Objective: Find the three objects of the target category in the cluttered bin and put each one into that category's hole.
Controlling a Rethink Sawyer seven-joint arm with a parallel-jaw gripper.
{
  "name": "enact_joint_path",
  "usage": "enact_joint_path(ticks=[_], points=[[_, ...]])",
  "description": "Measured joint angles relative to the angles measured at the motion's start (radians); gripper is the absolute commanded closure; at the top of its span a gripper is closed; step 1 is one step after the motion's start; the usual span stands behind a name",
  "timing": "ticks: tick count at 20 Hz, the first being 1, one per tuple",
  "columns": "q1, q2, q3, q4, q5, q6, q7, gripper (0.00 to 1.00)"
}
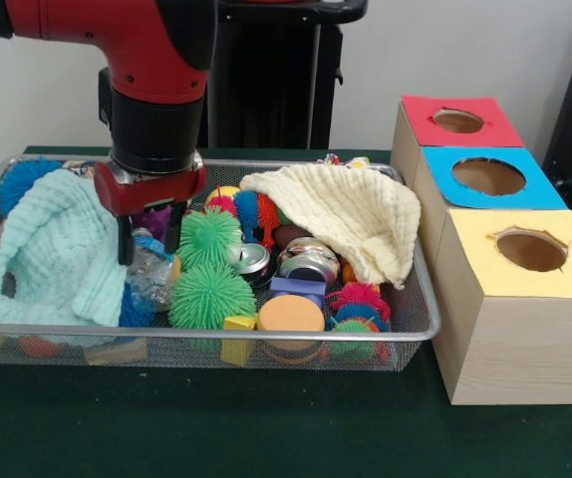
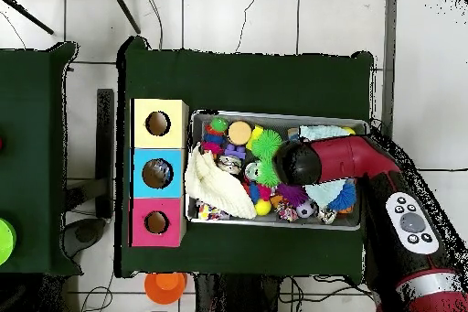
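Note:
The wire mesh bin (image 1: 266,336) stands on the green table and is full of clutter; it also shows in the overhead view (image 2: 274,115). My gripper (image 1: 149,241) is down in the bin's left part, open, with its fingers on either side of the top of a crushed clear plastic bottle with a blue label (image 1: 151,276). I cannot tell whether the fingers touch the bottle. No other such bottle shows. In the overhead view the red arm (image 2: 347,157) covers the gripper and the bottle.
A mint cloth (image 1: 57,249) lies left of the gripper and a cream cloth (image 1: 351,214) at the back right. Green spiky balls (image 1: 209,236), shiny cans (image 1: 311,263) and an orange disc (image 1: 290,314) lie between them. Right of the bin stand boxes with holed red (image 1: 498,129), blue (image 1: 542,194) and yellow (image 1: 485,267) tops.

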State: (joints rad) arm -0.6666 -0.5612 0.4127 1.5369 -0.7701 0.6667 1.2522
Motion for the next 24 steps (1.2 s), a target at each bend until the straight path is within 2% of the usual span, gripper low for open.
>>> enact_joint_path(ticks=[14,24], points=[[0.028,-0.017,0.000,-0.015,-0.002,0.000,0.000,0.00],[0.033,0.020,-0.001,-0.017,-0.008,0.000,0.000,0.00]])
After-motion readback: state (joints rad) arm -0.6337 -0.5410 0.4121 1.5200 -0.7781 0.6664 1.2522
